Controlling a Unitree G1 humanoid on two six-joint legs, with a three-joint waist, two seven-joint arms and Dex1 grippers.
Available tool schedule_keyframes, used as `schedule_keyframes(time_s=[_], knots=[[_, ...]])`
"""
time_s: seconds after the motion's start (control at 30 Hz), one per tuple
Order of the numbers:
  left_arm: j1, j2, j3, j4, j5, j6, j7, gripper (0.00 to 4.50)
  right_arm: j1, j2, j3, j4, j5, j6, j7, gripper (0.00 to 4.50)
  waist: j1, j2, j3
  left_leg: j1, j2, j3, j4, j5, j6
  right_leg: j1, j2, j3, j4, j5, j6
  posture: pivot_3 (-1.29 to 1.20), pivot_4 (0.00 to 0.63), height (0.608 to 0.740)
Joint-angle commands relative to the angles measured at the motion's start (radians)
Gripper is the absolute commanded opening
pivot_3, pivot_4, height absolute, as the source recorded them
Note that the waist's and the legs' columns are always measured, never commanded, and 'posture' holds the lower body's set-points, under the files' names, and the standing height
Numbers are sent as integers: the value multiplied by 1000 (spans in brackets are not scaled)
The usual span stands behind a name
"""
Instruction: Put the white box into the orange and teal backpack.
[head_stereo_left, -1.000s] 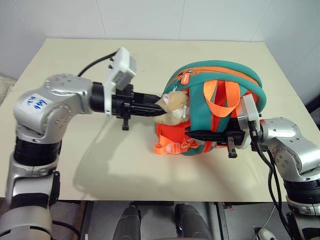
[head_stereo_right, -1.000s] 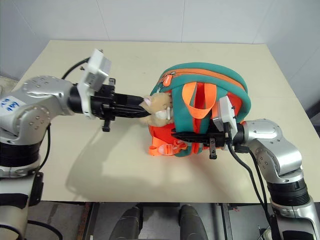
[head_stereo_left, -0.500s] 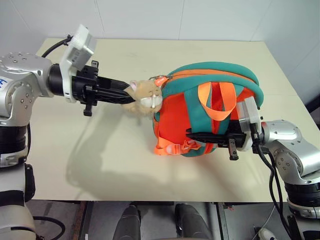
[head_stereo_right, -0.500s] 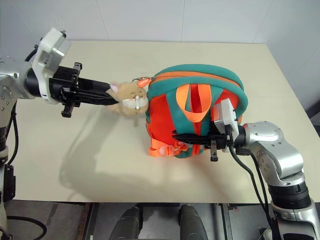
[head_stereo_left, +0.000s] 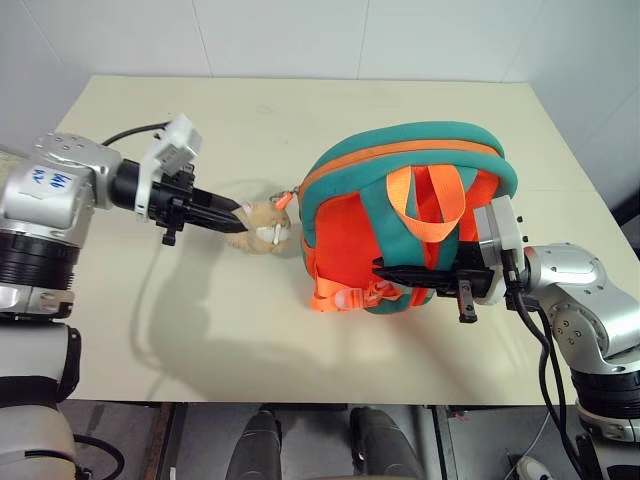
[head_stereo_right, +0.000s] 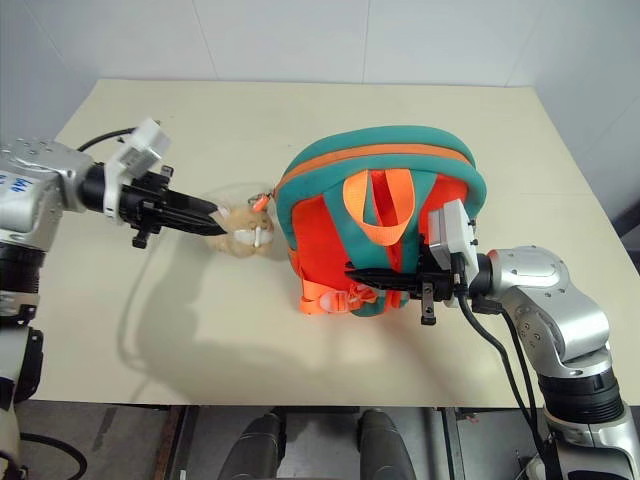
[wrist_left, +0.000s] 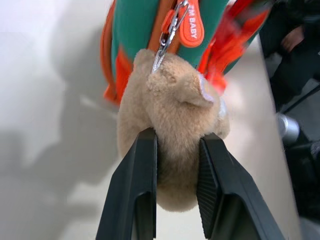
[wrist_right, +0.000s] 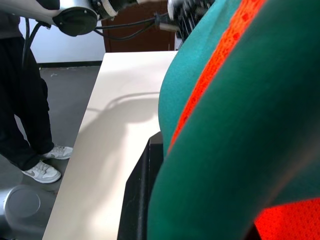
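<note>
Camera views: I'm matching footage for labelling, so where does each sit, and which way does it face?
Eye views: on the head, looking down over the table; both arms show.
Left wrist view: along the left gripper, shut on the plush animal clipped to the orange and teal backpack.
Right wrist view: along the right gripper, against the backpack; a person's legs stand beyond.
Shared: the backpack shows in every view.

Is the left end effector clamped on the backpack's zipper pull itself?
No. The left end effector is shut on the plush animal, which hangs by a metal clip from the zipper pull of the backpack.
</note>
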Motion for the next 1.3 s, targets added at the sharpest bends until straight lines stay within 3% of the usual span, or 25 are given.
schedule_keyframes(time_s=[0.03,0.43,0.57,0.8,0.83,1.17,1.2,1.3], knots=[[-16,-14,-41,43,71,-50,-67,672,-7,-9,-35,-27,19,-16,-1,0,0,0,0,0,0,0,0,0,0,0,0,0,0,0,0,0,150,740],[-20,-171,-131,236,238,-201,-23,671,-15,-10,-27,-26,12,-12,-7,0,0,0,0,0,0,0,1,0,0,0,0,0,1,0,0,0,150,740],[-3,-166,-69,199,202,-185,-10,671,-14,-17,-28,-31,3,-14,-13,0,-2,0,0,0,0,0,1,0,0,0,0,0,1,0,0,0,150,740],[65,-147,151,16,30,-93,5,671,-8,-63,-18,-50,-1,47,-33,0,1,0,0,0,0,0,1,0,0,0,0,0,2,0,0,0,150,740],[82,-134,175,-17,15,-62,16,1389,-4,-78,-20,-54,7,57,-19,683,0,0,0,0,0,0,1,0,0,0,0,0,2,0,0,0,150,740],[236,-60,357,-261,-96,55,125,4500,18,-135,-85,-51,41,70,9,4041,3,0,0,0,0,0,3,0,0,1,0,0,2,0,1,0,150,740],[258,-57,379,-274,-102,41,137,4500,26,-145,-98,-48,39,69,9,4360,3,0,0,0,0,0,3,0,0,1,0,0,2,0,1,0,150,740],[312,-62,458,-310,-143,10,175,4500,54,-182,-153,-13,20,51,12,4439,3,0,0,0,0,0,3,0,0,1,0,0,2,0,1,0,150,740]])
